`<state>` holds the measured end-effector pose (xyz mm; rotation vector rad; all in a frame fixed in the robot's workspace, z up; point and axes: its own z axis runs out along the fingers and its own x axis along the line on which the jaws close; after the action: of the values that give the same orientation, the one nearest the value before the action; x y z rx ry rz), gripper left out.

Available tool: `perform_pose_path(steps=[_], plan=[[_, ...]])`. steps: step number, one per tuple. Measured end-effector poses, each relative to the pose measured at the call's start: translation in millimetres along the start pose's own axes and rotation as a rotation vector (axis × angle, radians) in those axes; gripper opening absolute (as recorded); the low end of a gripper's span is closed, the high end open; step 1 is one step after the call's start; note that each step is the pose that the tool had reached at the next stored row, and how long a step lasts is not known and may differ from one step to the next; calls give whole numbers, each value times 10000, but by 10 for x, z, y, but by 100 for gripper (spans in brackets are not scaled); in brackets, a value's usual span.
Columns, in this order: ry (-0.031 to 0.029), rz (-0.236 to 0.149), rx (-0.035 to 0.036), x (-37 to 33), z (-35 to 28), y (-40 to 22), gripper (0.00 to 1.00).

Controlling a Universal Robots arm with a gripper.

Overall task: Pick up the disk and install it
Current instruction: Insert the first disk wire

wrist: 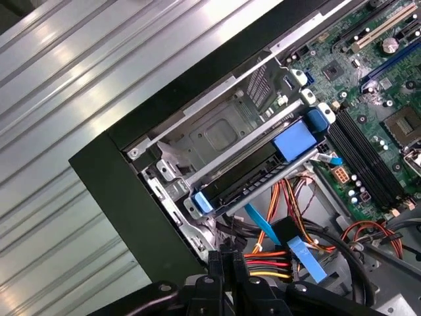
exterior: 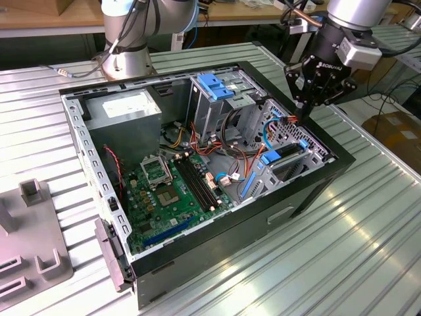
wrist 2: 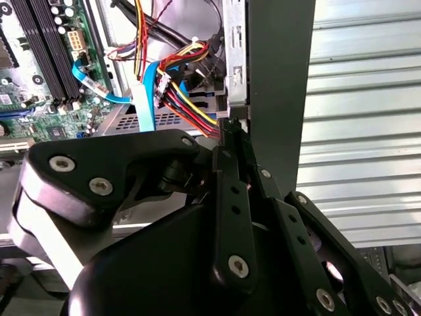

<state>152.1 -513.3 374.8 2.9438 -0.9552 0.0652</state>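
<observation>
The disk (wrist: 251, 176) is already lying inside the grey drive cage (wrist: 217, 135) at the front corner of the open computer case (exterior: 342, 161). Its blue carrier rails are showing at both ends, and a wide blue tab is sitting on its top edge in the first wrist view.

In the exterior view the disk (exterior: 287, 151) is lying at about 7 o'clock from the gripper (exterior: 302, 118), just below it. Its long axis is running from roughly 8 o'clock to 2 o'clock, along the case's near long wall.

The gripper is hovering over that corner with its fingers (wrist 2: 231, 141) pinched together. A small cable connector is caught between them, and they are not touching the disk. In both wrist views the tips are pointing down beside a bundle of red, yellow and black cables (wrist: 273, 260), close to the cage's edge.

The disk's label is not showing. Its flat face is mostly hiding under the cage's metal, so I cannot tell whether it is fully seated or latched. The gripper's own black linkage is blocking much of the second wrist view.
</observation>
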Motion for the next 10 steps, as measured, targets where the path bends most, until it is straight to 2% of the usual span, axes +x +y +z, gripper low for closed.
perform_pose_path(steps=[3,10], plan=[[-1,29,0,-47,-1,35,17],[-42,1378,-73,-55,2,40,17]])
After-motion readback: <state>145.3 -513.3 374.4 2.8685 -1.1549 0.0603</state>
